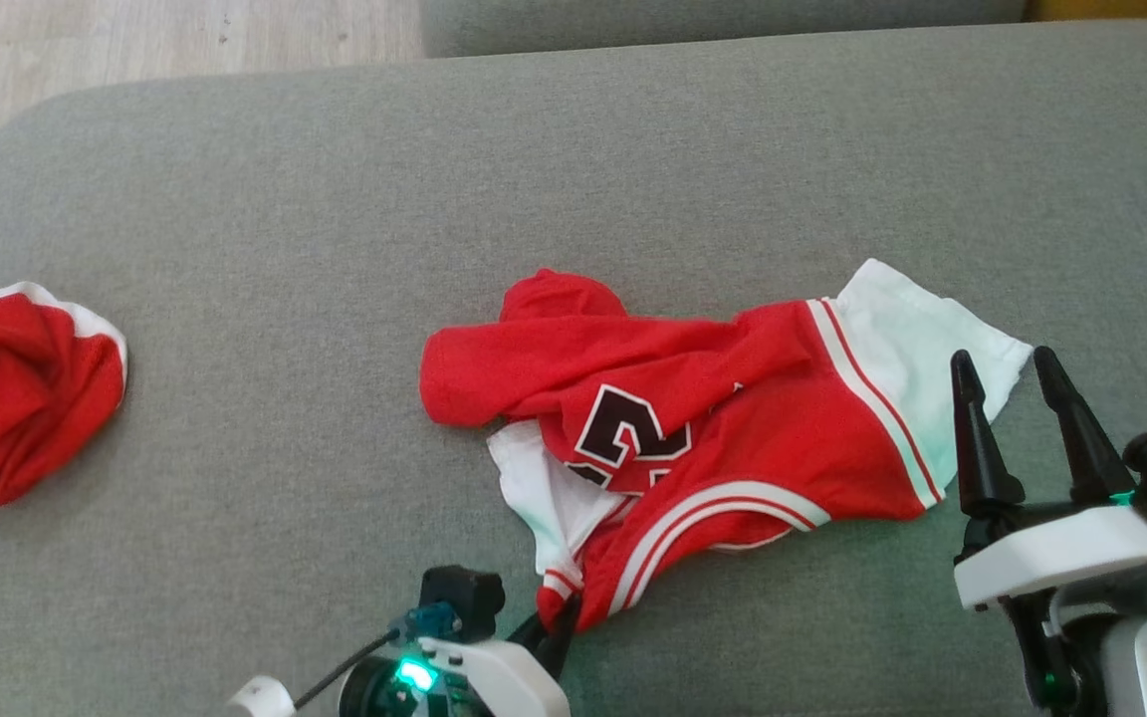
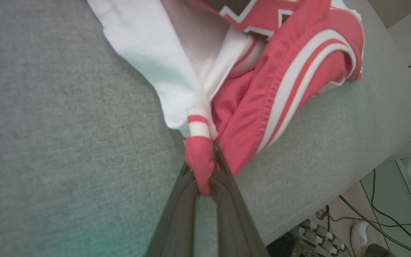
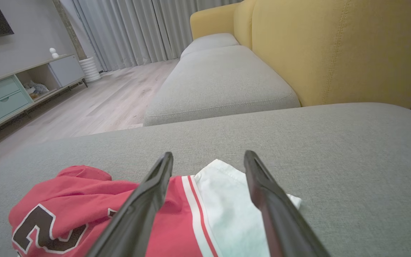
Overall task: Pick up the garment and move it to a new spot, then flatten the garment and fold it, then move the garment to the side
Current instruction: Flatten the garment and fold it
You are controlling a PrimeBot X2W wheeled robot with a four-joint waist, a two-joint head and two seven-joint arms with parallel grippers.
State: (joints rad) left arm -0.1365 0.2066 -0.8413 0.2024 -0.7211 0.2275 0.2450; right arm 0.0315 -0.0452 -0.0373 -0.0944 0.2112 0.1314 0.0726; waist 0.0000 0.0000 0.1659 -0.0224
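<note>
Left gripper (image 2: 202, 160) pinched on the red cuff of the garment (image 1: 693, 438), near edge of the grey cushion (image 1: 534, 149).
Crumpled red and white, number patch up. Right gripper (image 1: 1017, 398) spread wide over the white sleeve end, contact impossible to judge. Second red bundle (image 1: 21, 393) well apart at the left edge. Yellow backrest (image 3: 334, 50) beyond.

- Grey fabric seat cushion (image 1: 235, 199): broad and flat, with rounded corners.
- Second grey cushion (image 3: 219, 82): lies beyond the first, against a yellow upholstered backrest (image 3: 334, 53).
- Pale wood-plank floor (image 3: 112, 96): evenly daylit.
- Grey full-length curtains (image 3: 137, 28): drawn across the far side.
- Low cabinet (image 3: 2, 100): pale green drawers, against a grey wall (image 3: 23, 39).
</note>
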